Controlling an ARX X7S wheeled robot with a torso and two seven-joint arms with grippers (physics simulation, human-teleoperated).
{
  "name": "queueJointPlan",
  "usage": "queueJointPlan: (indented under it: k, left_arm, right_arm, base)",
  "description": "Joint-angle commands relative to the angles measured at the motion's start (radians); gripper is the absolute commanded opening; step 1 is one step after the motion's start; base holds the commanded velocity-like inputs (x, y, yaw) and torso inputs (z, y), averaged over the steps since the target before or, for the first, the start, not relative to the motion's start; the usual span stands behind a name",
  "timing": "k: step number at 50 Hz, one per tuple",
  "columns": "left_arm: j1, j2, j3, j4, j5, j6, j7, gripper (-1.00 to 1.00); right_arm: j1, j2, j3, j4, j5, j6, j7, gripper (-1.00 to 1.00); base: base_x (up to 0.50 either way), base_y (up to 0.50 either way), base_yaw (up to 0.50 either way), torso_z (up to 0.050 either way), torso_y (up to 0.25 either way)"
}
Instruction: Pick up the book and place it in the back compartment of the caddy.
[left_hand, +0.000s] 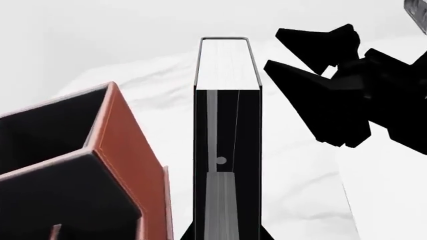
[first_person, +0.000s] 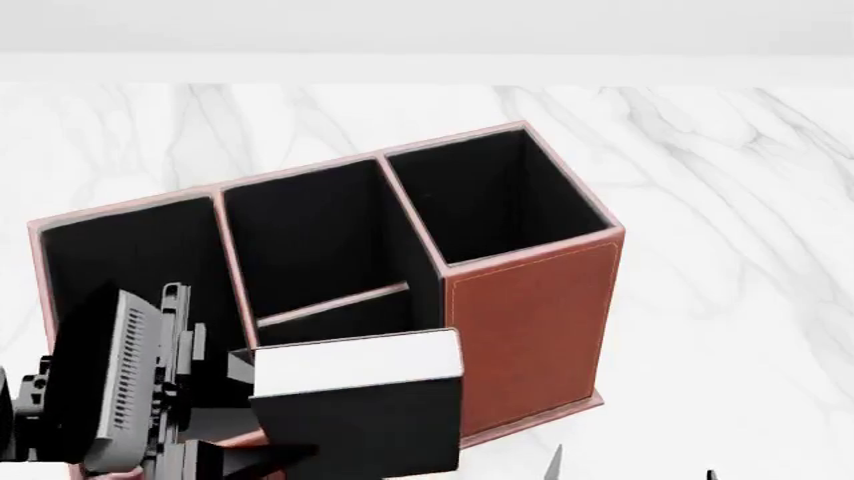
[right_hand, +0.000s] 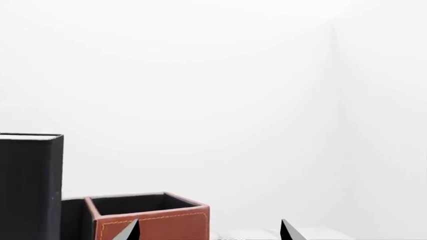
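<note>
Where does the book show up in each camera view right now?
Head view: the book sits low, centre-left, in front of the caddy.
Left wrist view: it fills the middle, upright, running to the bottom edge.
Right wrist view: at the lower left edge, upright.
Shared landmark: the reddish-brown caddy beside it in all three.

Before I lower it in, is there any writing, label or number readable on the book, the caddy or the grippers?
None readable in any view.
The book has a plain black cover and blank white page edges.
The caddy shows only pale stitching, no label.
The left gripper bears ribbed texture, no lettering.
</note>
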Motion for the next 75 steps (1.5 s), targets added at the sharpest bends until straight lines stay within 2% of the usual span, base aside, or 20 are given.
queueJointPlan:
  k: [1, 4, 9, 38, 51, 75]
  left_arm:
    - [-0.012, 0.001, -0.072, -0.013, -0.138, -0.03, -0.014, -1.0]
    - [-0.023, -0.005, -0.071, 0.008, -0.123, -0.044, -0.061, -1.0]
    - [-0.043, 0.031, -0.067, -0.045, -0.142, -0.093, -0.064, -1.0]
    - [-0.101, 0.119, -0.082, -0.231, -0.148, -0.138, -0.018, -1.0]
    - [-0.112, 0.186, -0.073, -0.374, -0.131, -0.146, 0.043, -1.0]
    - [-0.095, 0.392, -0.083, -0.806, -0.105, -0.078, 0.226, -1.0]
  right_arm:
    - [0.006, 0.0, -0.004, 0.01, 0.0, 0.001, 0.002, 1.0]
    - [0.008, 0.0, -0.005, 0.012, 0.002, 0.001, 0.002, 1.0]
    - [0.009, 0.0, -0.005, 0.014, 0.002, 0.0, 0.004, 1.0]
    - [0.019, 0.003, -0.01, 0.025, 0.003, 0.002, 0.011, 1.0]
    - [0.02, 0.005, -0.013, 0.027, 0.004, 0.002, 0.015, 1.0]
    - [0.026, 0.008, -0.017, 0.032, 0.009, 0.001, 0.018, 1.0]
  base:
    - [0.0, 0.0, 0.0, 0.0, 0.0]
    - [0.0, 0.0, 0.0, 0.0, 0.003]
    - [0.0, 0.0, 0.0, 0.0, 0.0]
    - [0.0, 0.0, 0.0, 0.0, 0.001]
    - [0.0, 0.0, 0.0, 0.0, 0.001]
    - [0.0, 0.0, 0.0, 0.0, 0.001]
